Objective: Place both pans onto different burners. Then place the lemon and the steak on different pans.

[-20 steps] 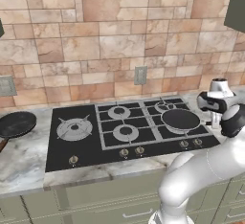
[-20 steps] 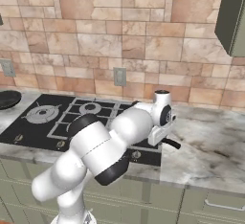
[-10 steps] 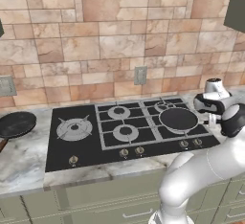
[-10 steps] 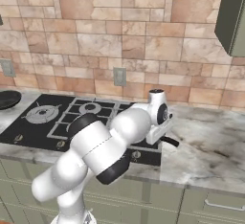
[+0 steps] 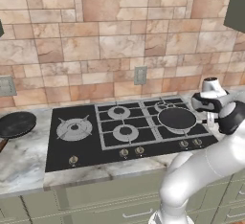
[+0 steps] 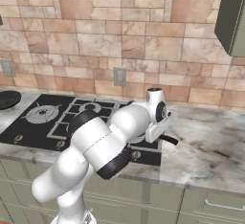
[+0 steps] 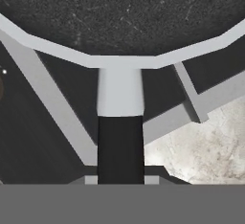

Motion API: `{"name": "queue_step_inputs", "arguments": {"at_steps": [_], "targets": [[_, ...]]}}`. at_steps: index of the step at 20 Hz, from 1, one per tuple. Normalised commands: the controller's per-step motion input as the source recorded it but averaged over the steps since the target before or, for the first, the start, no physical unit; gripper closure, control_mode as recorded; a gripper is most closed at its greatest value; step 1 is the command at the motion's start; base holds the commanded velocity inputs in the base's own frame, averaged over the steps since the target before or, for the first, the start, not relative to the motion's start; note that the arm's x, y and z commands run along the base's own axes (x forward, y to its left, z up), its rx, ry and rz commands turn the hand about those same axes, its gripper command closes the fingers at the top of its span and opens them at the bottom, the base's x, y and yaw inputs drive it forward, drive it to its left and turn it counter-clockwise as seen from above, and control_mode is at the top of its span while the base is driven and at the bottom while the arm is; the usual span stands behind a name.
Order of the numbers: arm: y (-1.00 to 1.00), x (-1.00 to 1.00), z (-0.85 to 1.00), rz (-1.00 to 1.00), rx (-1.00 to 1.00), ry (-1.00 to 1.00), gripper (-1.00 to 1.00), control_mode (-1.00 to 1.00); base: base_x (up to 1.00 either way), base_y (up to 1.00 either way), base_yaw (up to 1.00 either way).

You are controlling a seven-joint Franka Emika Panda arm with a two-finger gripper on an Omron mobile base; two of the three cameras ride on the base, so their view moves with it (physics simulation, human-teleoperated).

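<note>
Pinching the thin black handle of one pan: your gripper sits clamped on it, jaws drawn in against the handle's sides. In the hand view the handle is a flat dark strip that joins a pale grey neck, which widens into the pan's light rim; beyond the rim you see the pan's speckled matte black floor. Grey metal grate bars run under the pan, over black glass. Off to one side there's mottled beige marble counter.

From the left base view, that pan is round and shallow and sits on the right front burner of the cooktop, handle pointing right toward the arm's wrist. The other burners are bare grey rings with dark caps under the grates. Small round brass knobs line the front edge of the glass.

The second black pan rests on the counter left of the cooktop, well apart from your hand; a bit of brown handle shows at the picture's left edge. The wall behind is tan stone tile with a grey outlet plate.
</note>
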Motion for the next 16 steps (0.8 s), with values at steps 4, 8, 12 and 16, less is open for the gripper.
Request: {"name": "queue_step_inputs", "arguments": {"at_steps": [4,8,12,16], "targets": [[0.0,0.0,0.0,0.02,0.0,0.01,1.0,-1.0,0.0,0.0,0.0],[0.0,0.0,0.0,0.0,0.0,0.0,-1.0,-1.0,0.0,0.0,0.0],[0.0,0.0,0.0,0.0,0.0,0.0,-1.0,-1.0,0.0,0.0,0.0],[-0.01,0.0,0.05,0.0,0.0,0.0,-1.0,-1.0,0.0,0.0,0.0]]}}
